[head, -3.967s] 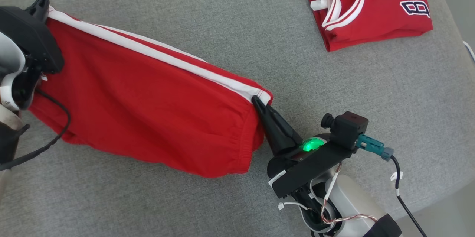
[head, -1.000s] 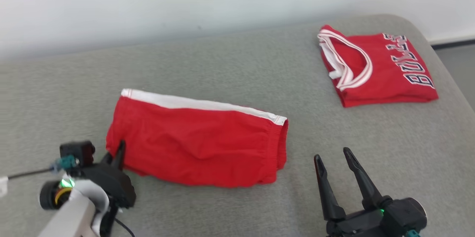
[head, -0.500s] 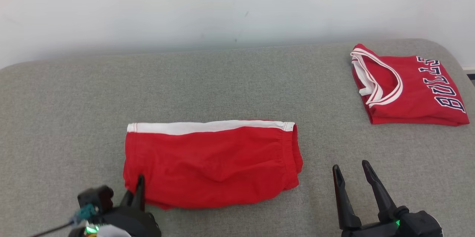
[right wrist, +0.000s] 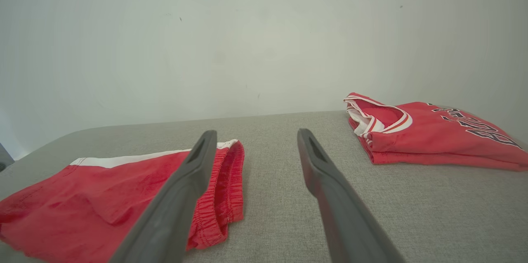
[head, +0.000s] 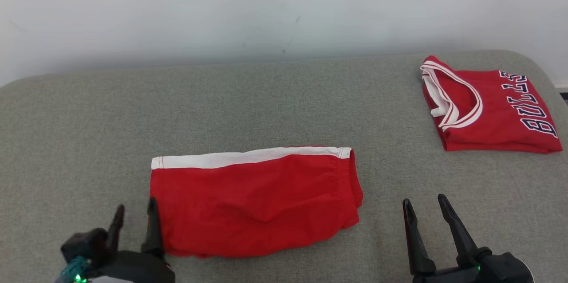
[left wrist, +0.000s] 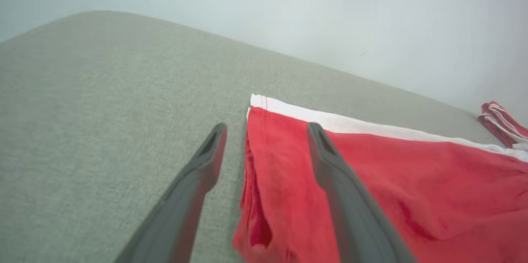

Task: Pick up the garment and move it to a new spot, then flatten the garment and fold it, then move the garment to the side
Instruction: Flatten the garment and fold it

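Note:
The garment point(head: 253, 198), red shorts with a white band along the far edge, lies folded flat on the grey padded surface point(head: 284, 105). My left gripper point(head: 136, 203) stands open at the garment's near left corner. In the left wrist view the left gripper point(left wrist: 267, 126) straddles the left edge of the garment point(left wrist: 371, 180), one finger over grey fabric and the other over red cloth, gripping nothing. My right gripper point(head: 424, 199) is open and empty above the bare surface to the right of the shorts. In the right wrist view the right gripper point(right wrist: 256, 132) points past the waistband of the garment point(right wrist: 103, 189).
A folded red jersey point(head: 488, 114) with white trim and dark lettering lies at the far right, also seen as the jersey point(right wrist: 433, 139) in the right wrist view. A pale wall point(head: 284, 8) rises behind the surface, whose corners are rounded.
My left gripper has opened and let go of the garment's near left corner, with its fingers now spread beside that edge. The right gripper has also opened and moved higher.

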